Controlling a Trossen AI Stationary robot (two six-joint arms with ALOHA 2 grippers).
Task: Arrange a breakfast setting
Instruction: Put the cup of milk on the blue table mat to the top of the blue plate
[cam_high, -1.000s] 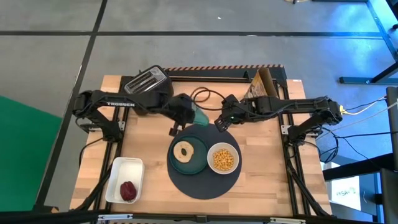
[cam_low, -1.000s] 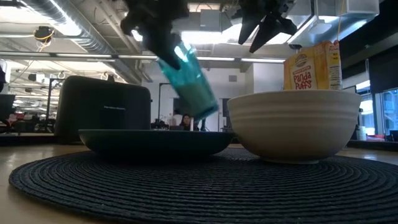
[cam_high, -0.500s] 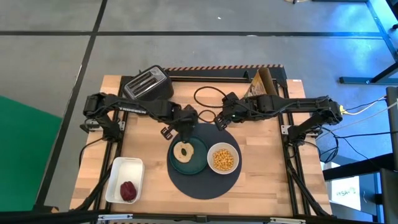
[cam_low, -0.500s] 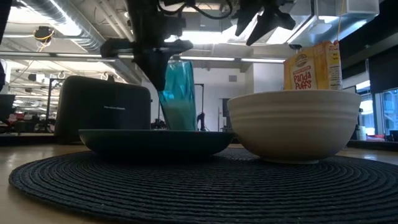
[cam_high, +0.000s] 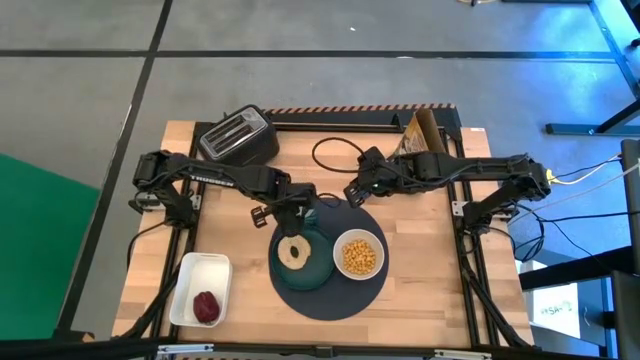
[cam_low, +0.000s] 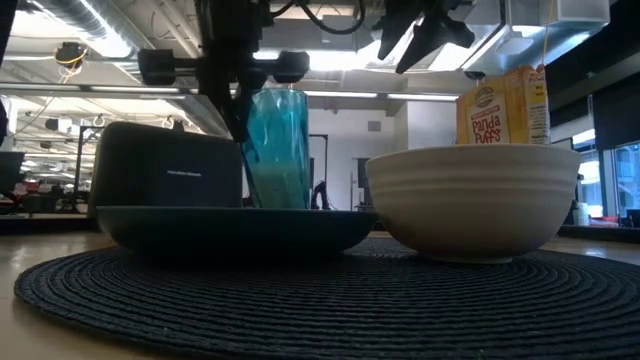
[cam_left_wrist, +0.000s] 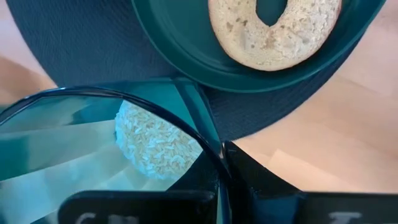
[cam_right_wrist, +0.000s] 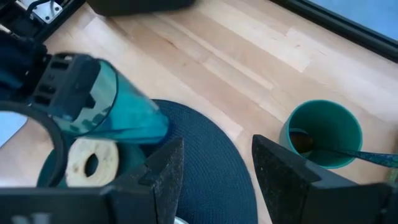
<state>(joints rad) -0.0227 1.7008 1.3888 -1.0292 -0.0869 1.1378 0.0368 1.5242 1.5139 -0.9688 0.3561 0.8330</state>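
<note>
The round dark-grey mat (cam_high: 335, 295) carries the teal plate (cam_high: 312, 272) with the tan bagel (cam_high: 293, 251) and the white bowl (cam_high: 358, 255) of cereal. My left gripper (cam_high: 297, 212) is shut on the pale-teal tumbler (cam_low: 278, 150), which stands upright at the mat's far-left edge, just behind the plate. My right gripper (cam_high: 350, 197) is open and empty above the mat's far edge. The small dark-green cup (cam_right_wrist: 320, 134) stands on the wood past it. The dark-red fruit (cam_high: 206, 307) lies in the white tray (cam_high: 190, 275). The cereal box (cam_high: 420, 135) stands at the far right. My left gripper holds the tumbler by its upper wall near the rim (cam_left_wrist: 208, 146), coming from above with the fingers pointing down. One finger (cam_left_wrist: 261, 186) lies against the outer wall; the tumbler hides the other. The tumbler is upright; the plate hides its base in the low view.
The black toaster (cam_high: 238, 135) stands at the far left. Bare wood lies to the right of the mat and along the near edge.
My left gripper has moved toward the near edge and down, to the plate's far side, and has turned the tumbler from steeply tilted to upright. The plate with the bagel has slid a little toward the near edge.
</note>
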